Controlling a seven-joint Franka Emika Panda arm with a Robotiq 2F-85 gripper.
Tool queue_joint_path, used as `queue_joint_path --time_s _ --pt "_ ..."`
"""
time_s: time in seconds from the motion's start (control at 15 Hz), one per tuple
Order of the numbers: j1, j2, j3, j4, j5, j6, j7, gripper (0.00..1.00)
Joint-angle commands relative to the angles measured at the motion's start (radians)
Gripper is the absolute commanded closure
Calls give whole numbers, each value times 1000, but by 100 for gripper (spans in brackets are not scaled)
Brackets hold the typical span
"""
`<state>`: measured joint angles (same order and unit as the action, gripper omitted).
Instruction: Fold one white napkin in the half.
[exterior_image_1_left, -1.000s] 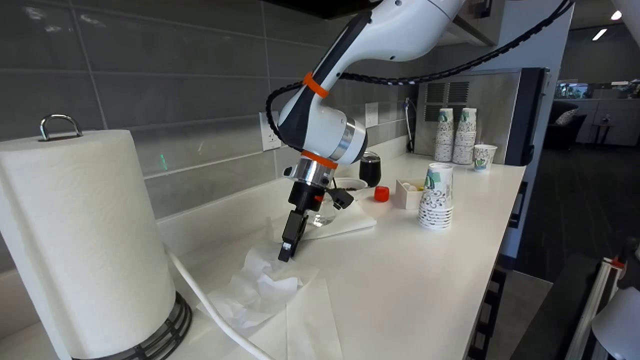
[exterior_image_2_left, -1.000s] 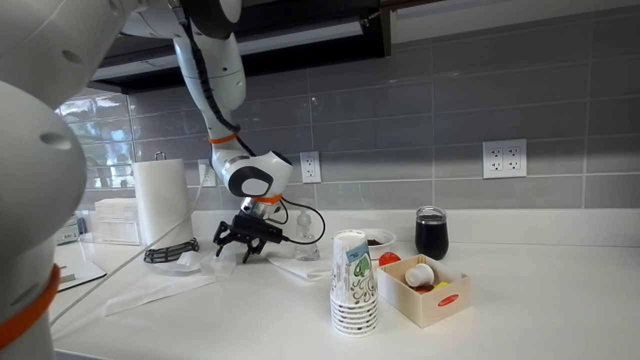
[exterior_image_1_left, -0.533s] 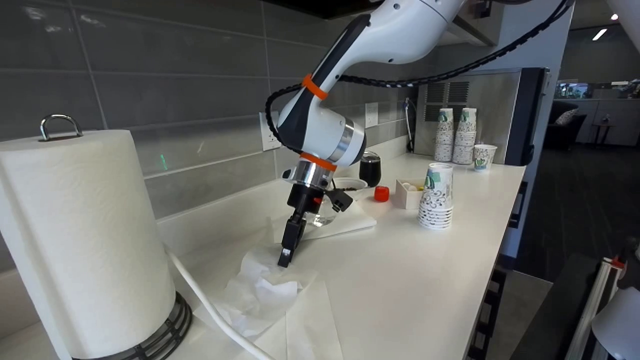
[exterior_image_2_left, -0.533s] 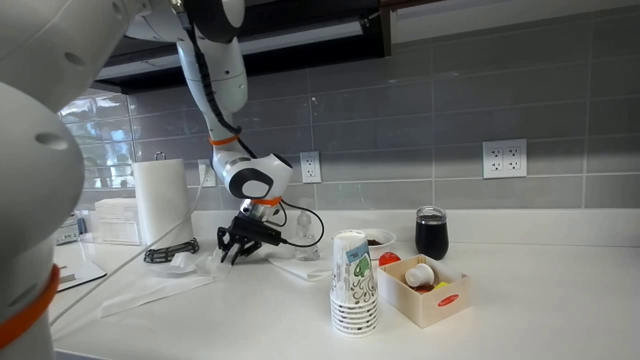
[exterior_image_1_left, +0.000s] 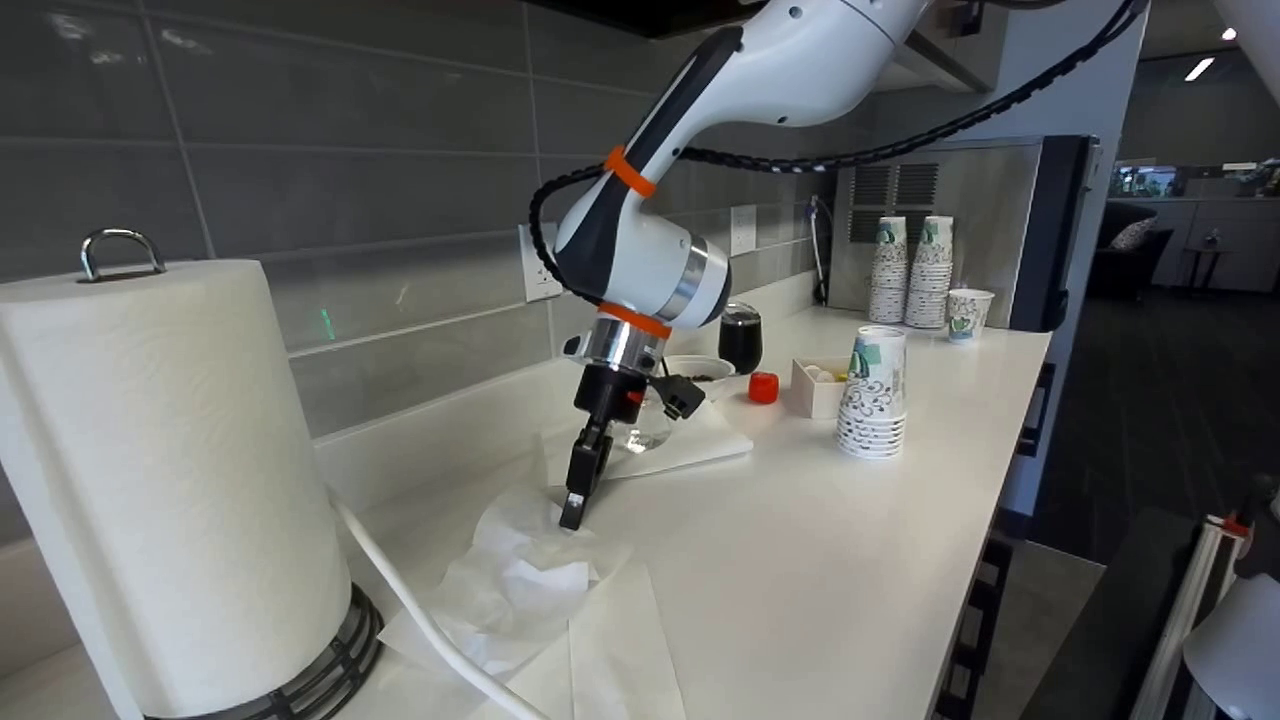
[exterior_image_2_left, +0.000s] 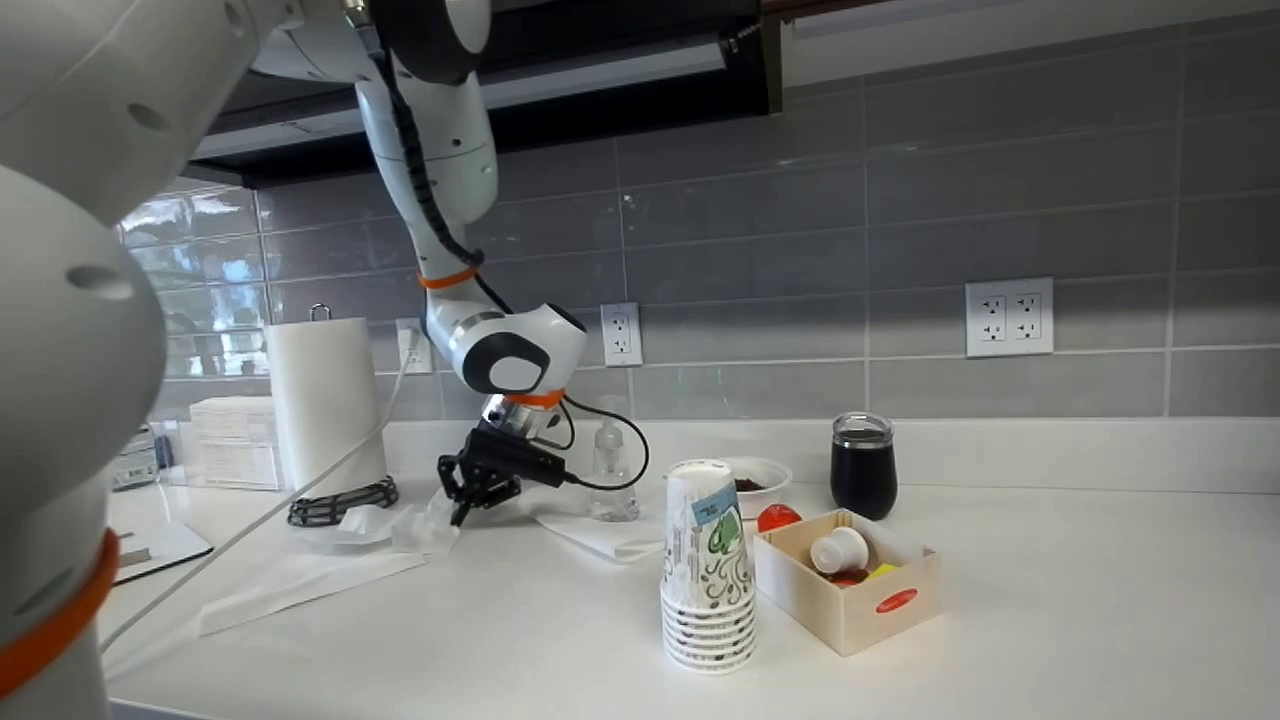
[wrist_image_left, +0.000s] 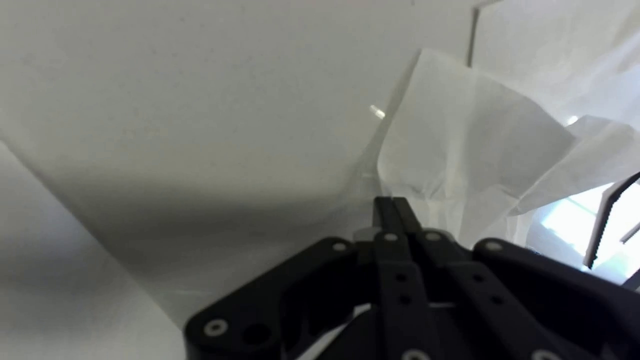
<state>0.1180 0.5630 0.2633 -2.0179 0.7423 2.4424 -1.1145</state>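
The crumpled white napkin (exterior_image_1_left: 510, 590) lies on the counter beside the paper towel roll, partly over a flat white sheet (exterior_image_1_left: 630, 650); whether the two are one piece I cannot tell. My gripper (exterior_image_1_left: 571, 520) points down at the napkin's edge. In the wrist view the fingertips of the gripper (wrist_image_left: 391, 200) are together, and creases in the napkin (wrist_image_left: 450, 130) run to them. It appears pinched there, though the fingers hide the exact spot. An exterior view shows the napkin (exterior_image_2_left: 425, 530) rising slightly beside the gripper (exterior_image_2_left: 462, 515).
A paper towel roll (exterior_image_1_left: 170, 480) and a white cable (exterior_image_1_left: 430, 630) stand close to the napkin. Behind the gripper, a clear bottle (exterior_image_2_left: 612, 480) rests on folded white paper (exterior_image_2_left: 600, 535). Stacked cups (exterior_image_2_left: 708, 570), a wooden box (exterior_image_2_left: 850, 600) and a black tumbler (exterior_image_2_left: 864, 465) are farther along.
My gripper has gone from open to shut at the napkin's edge. It dipped a little, then rose slightly. The napkin beside it has shifted and bulges a bit more.
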Motion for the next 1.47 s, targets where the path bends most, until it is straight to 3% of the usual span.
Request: queue_joint_path --time_s 0.0,0.73,1.4 --pt "-3 -68 -8 -31 -93 -46 96 100" --pt "35 -257 -74 -99 -594 -226 606 100" --pt "111 -317 -106 -95 -985 -379 1047 100"
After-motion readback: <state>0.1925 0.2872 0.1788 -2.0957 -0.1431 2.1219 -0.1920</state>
